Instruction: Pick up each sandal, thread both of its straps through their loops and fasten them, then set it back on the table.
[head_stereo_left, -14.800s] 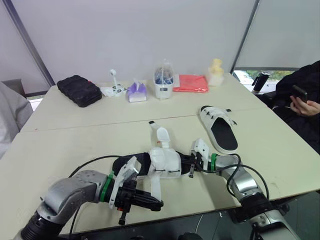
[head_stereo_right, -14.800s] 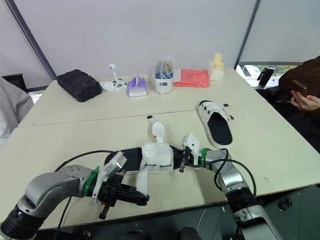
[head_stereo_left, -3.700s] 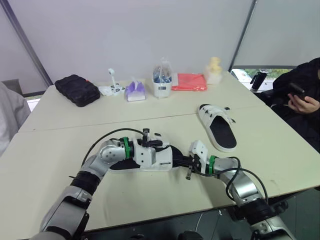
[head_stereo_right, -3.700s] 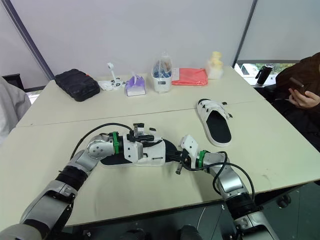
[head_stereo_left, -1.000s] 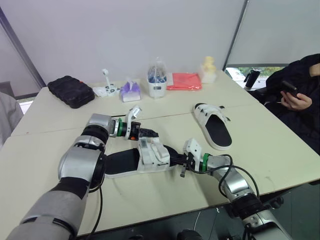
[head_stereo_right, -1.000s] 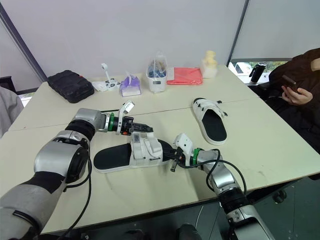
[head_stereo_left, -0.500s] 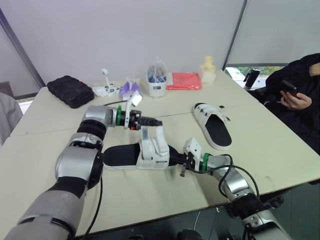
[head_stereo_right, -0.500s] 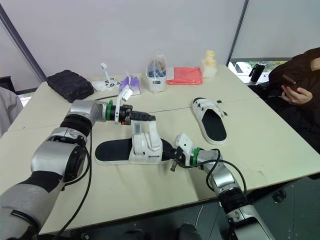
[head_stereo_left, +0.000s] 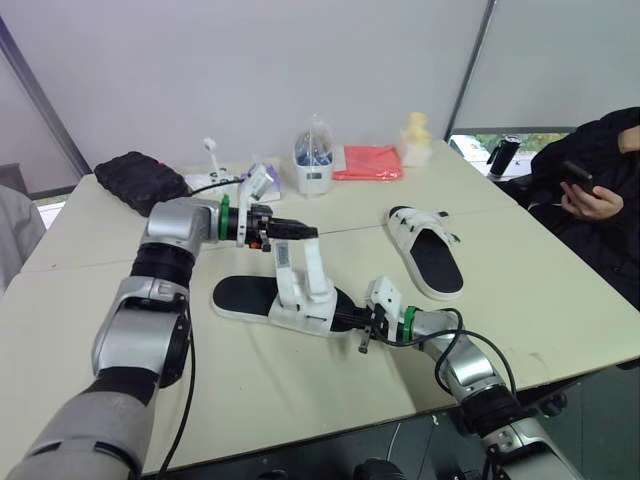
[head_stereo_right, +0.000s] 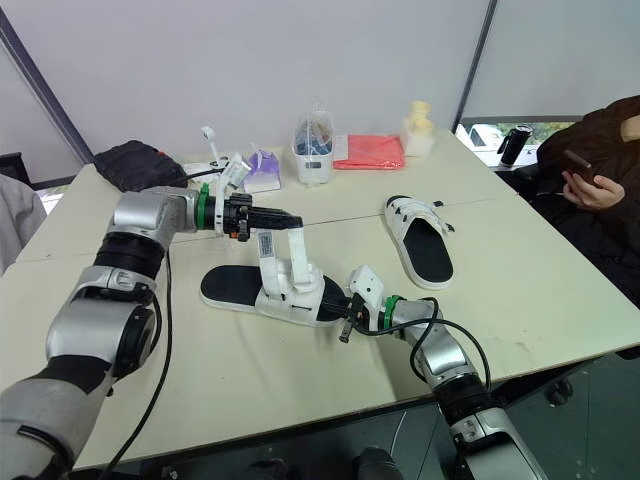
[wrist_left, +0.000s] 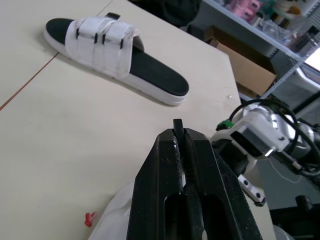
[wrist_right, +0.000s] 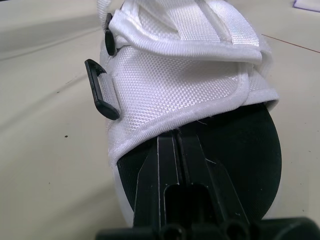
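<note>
The near sandal has a black sole and a white upper, and it lies on the table's middle. Its two white straps stand pulled upright. My left gripper is shut on the strap tips above the sandal; in the left wrist view a thin strap edge shows between the pressed fingers. My right gripper is shut on the sole's toe end, just below the white upper and its black loop. The second sandal lies to the right with its straps fastened.
Along the far edge stand a black case, a white gadget, a purple tissue pack, a clear container, a red cloth and a yellow bottle. A person sits at the right holding a phone.
My left gripper has risen and drawn the straps from lying spread to either side of the upper to standing upright. The sandal has turned a little on the table. My right gripper has stayed put.
</note>
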